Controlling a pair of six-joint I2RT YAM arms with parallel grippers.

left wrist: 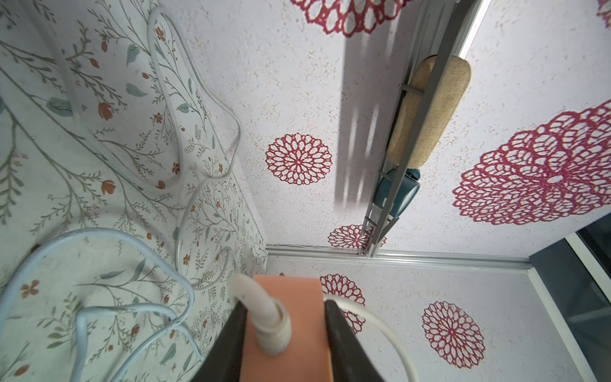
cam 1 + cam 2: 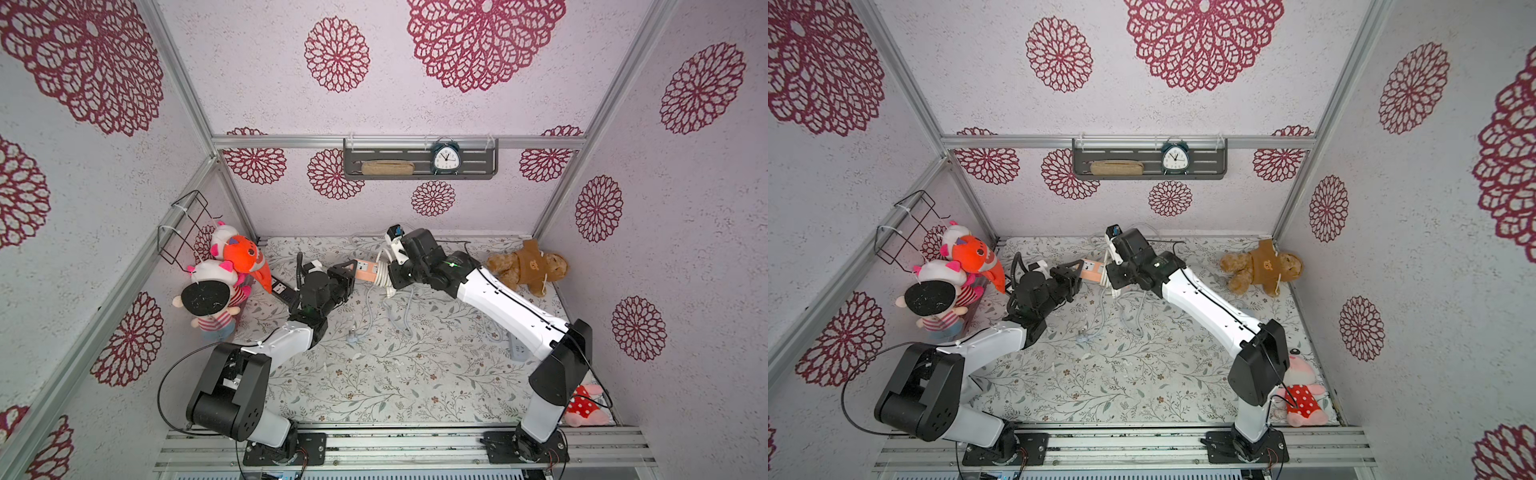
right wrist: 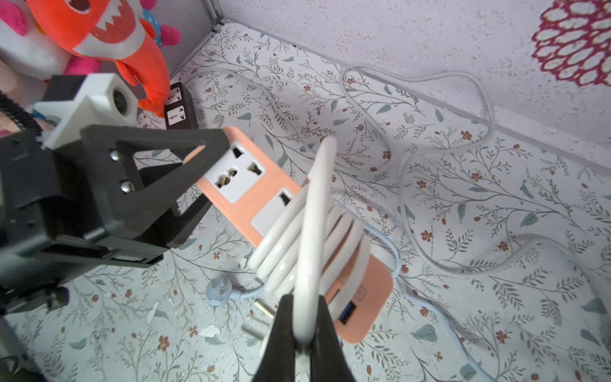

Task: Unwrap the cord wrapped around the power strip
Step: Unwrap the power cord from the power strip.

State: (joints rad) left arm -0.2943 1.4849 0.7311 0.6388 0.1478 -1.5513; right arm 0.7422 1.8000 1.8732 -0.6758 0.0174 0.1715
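Top views, place: in both top views the orange power strip [image 2: 367, 270] hangs just below mid-frame, bridged between the two arms over the floral bench [image 2: 374, 374]. Its white cord [image 2: 380, 277] is coiled round the half nearer the right arm.
Top views, tools: the left tool [image 2: 352, 269] clamps the bare socket end. The right tool [image 2: 388, 279] sits at the coils (its jaws are hidden under the wrist here).
Left wrist view, grip: at lower middle the black fingers [image 1: 231, 347] squeeze only the strip's narrow end, beside the cord's exit. The hold looks short, so a hard tug could swivel the strip or slip it free.
Right wrist view, grip: at bottom centre the right tool is clenched on one white loop, which stands up across the other turns.
Right wrist view, risk: pulling along the strip would likely cinch the turns beneath it, not free them.
Right wrist view, clutter: a pale blue lead [image 3: 401, 264] with its plug [image 3: 216, 292] lies below the strip, so slack dropped there could tangle.
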